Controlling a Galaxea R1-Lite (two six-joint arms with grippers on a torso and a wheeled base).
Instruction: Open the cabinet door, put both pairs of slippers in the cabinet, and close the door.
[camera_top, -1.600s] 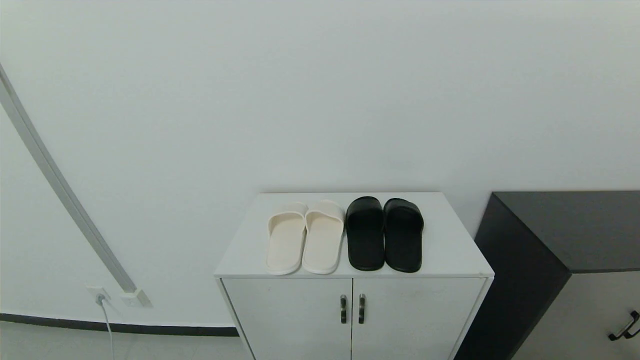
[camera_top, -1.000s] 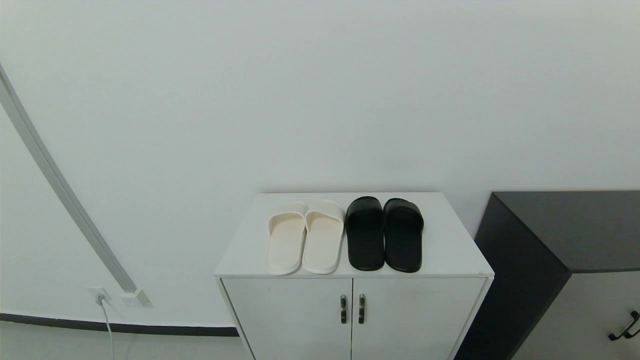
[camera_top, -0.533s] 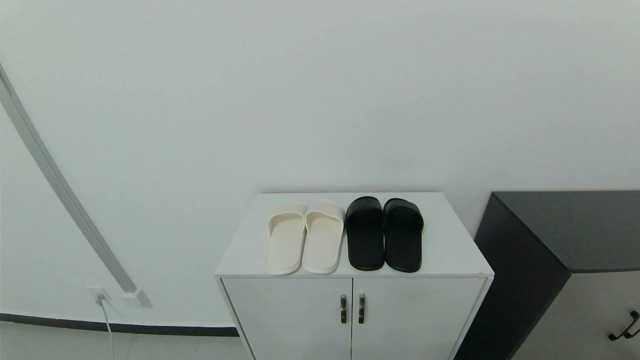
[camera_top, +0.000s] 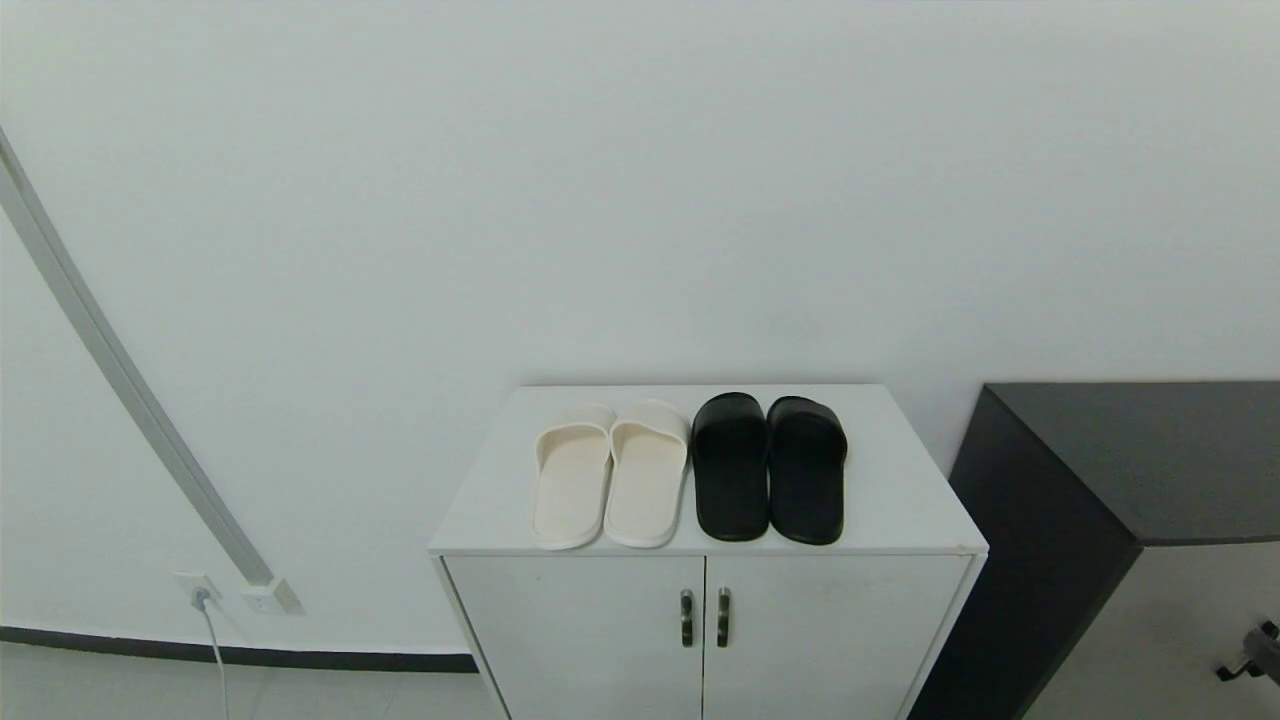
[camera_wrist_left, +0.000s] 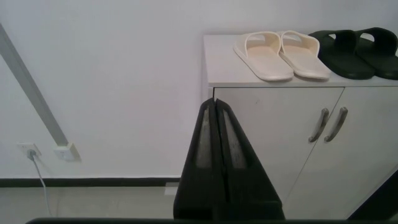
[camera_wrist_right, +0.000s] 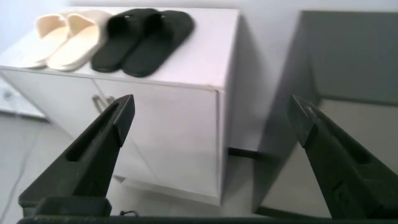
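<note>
Your left pincer (camera_wrist_left: 215, 104) is hanging pressed together; your right pincer (camera_wrist_right: 212, 102) is gaping wide, gripping only air, facing the cabinet (camera_wrist_right: 186, 130).

White cabinet (camera_top: 905, 510) top, cream slippers (camera_top: 610, 473) just beside black slippers (camera_top: 768, 468), doors shut

Left gripper (camera_wrist_left: 215, 106) with both fingers pressed flat together along their whole length; right gripper (camera_wrist_right: 211, 109) with fingers spread wide apart, tips level.
</note>
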